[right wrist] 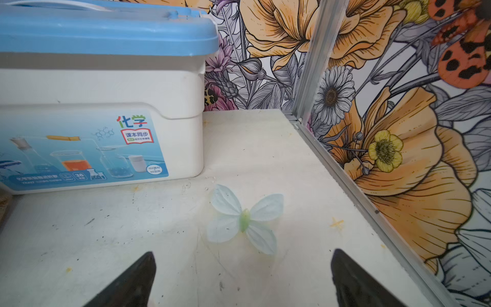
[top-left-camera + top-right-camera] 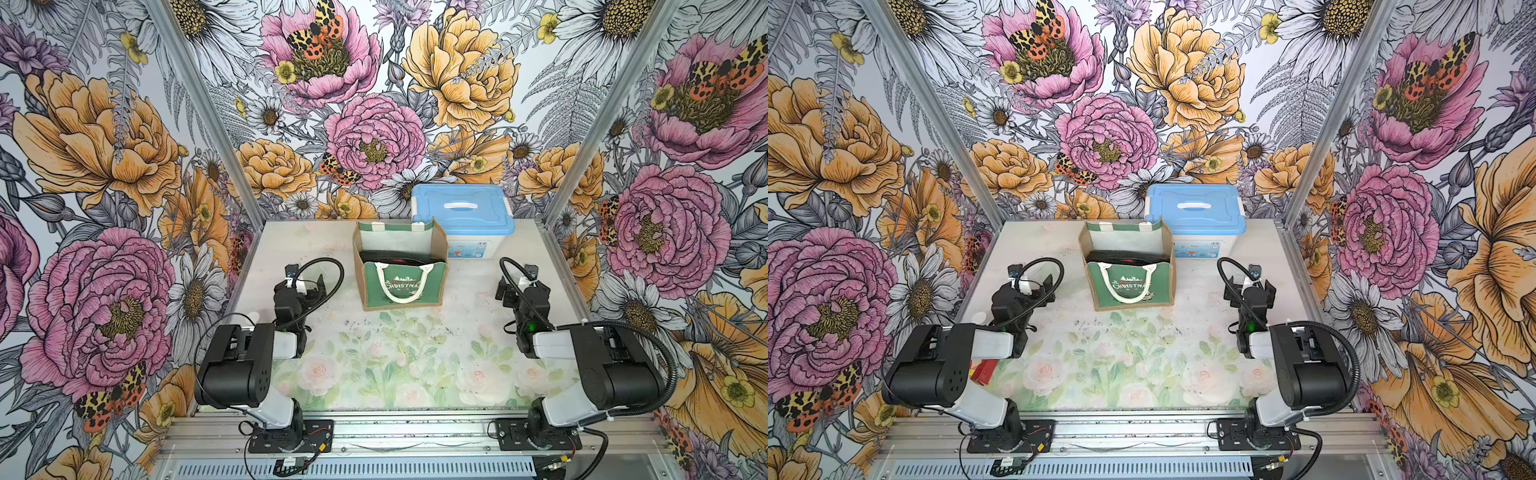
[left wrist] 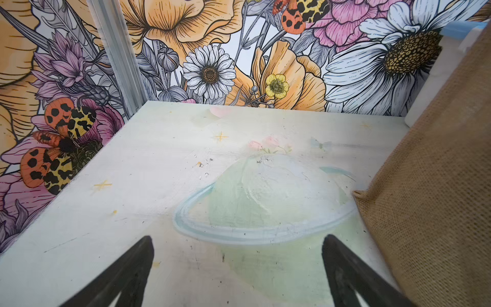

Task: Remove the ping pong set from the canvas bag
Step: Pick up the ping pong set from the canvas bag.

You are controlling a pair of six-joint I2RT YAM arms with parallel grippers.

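The canvas bag (image 2: 405,286) (image 2: 1128,286) stands upright and open-topped at the middle back of the table, green "Christmas" front toward me, rope handle hanging down. Inside it the ping pong set (image 2: 398,257) (image 2: 1126,258) shows as a flat black case with a red strip. My left gripper (image 2: 305,284) (image 2: 1032,286) (image 3: 238,238) is open and empty, low over the table left of the bag. The bag's burlap side (image 3: 438,199) fills one edge of the left wrist view. My right gripper (image 2: 517,286) (image 2: 1249,287) (image 1: 243,252) is open and empty, right of the bag.
A white plastic box with a blue lid (image 2: 463,208) (image 2: 1196,208) (image 1: 101,106) stands behind the bag to the right, against the back wall. Flowered walls close in the table (image 2: 395,365) on three sides. A red piece (image 2: 985,370) lies under the left arm.
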